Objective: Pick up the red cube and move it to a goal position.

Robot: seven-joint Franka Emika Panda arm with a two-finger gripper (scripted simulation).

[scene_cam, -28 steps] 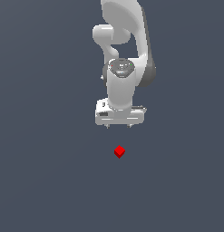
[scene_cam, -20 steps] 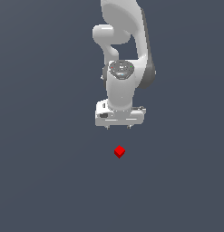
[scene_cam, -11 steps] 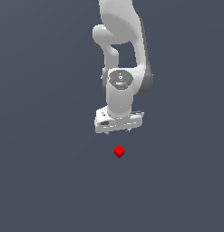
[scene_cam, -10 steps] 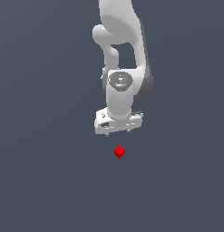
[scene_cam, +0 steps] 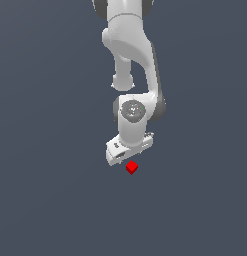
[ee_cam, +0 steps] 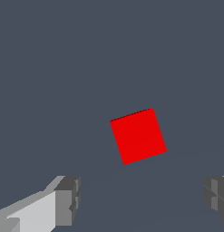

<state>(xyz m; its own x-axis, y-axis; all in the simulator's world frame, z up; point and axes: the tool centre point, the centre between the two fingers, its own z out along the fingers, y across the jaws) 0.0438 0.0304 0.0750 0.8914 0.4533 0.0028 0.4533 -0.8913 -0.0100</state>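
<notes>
Fingers: two grey pads (ee_cam: 68, 201) frame the wrist view, one at each lower corner, standing well apart with nothing between them, so the gripper (ee_cam: 140, 199) is spread wide and carries nothing.
Cube position: the red cube (ee_cam: 138, 136) lies on the plain grey floor (ee_cam: 50, 68) a little beyond the line between the pads, not yet enclosed by them and touching neither.
Cube pose: in the wrist view its top face is turned slightly askew to the line between the pads, so its sides do not sit quite square to them.
Exterior reading: the cube (scene_cam: 131, 167) shows as a small diamond just below the white hand (scene_cam: 126, 152), very near it; the fingertips themselves are too small to make out there.
Arm: the white arm (scene_cam: 132, 60) reaches down from the upper edge of the exterior view, with its wrist bent over the cube.
Handling: likely light and rigid, with flat plain faces; judged easy to hold but prone to twist or skid if one pad meets it first.
Grasp point: two opposite side faces, low and centred; a small wrist turn to square the pads to those faces looks advisable.
Stage: approach under way, grasp not yet made.
</notes>
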